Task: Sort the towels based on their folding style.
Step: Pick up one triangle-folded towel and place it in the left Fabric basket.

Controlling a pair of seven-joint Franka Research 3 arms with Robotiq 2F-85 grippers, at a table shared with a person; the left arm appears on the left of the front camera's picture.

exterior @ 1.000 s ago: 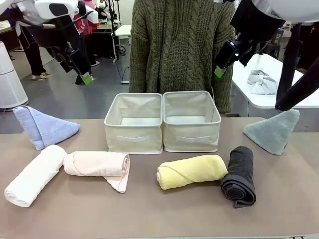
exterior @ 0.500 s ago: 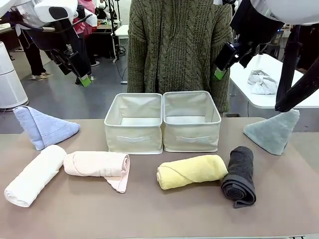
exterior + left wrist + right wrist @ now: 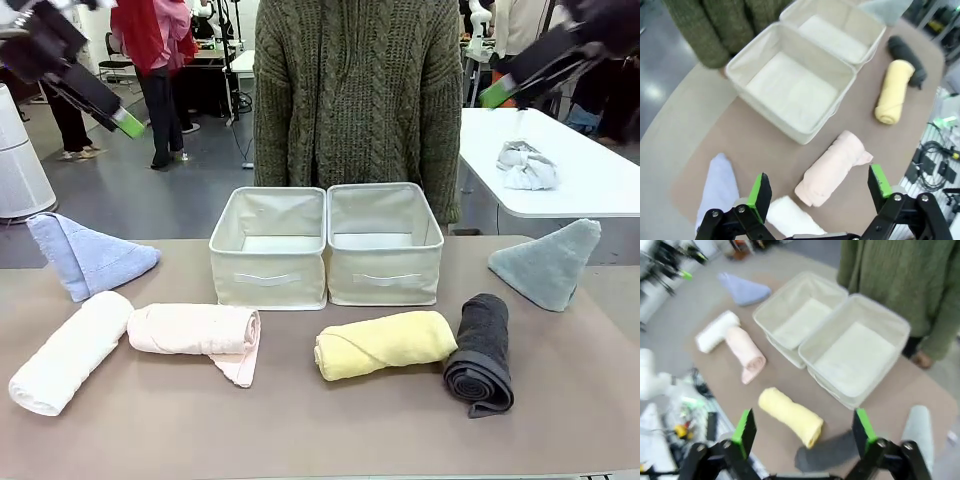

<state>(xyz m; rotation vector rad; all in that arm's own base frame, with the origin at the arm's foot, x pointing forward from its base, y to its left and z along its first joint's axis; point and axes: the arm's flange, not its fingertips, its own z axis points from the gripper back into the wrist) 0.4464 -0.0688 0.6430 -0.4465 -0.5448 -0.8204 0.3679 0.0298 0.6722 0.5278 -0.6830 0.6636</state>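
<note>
White roll, pink roll, yellow roll, dark grey roll lined up; light blue cone far left, grey-teal cone far right.

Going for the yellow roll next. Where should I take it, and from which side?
Take the yellow roll around its middle, coming straight down from above, jaws closing near side to far side. It lies lengthwise across the table, and its right end sits against the dark grey roll, so the middle probably avoids snagging that.
</note>
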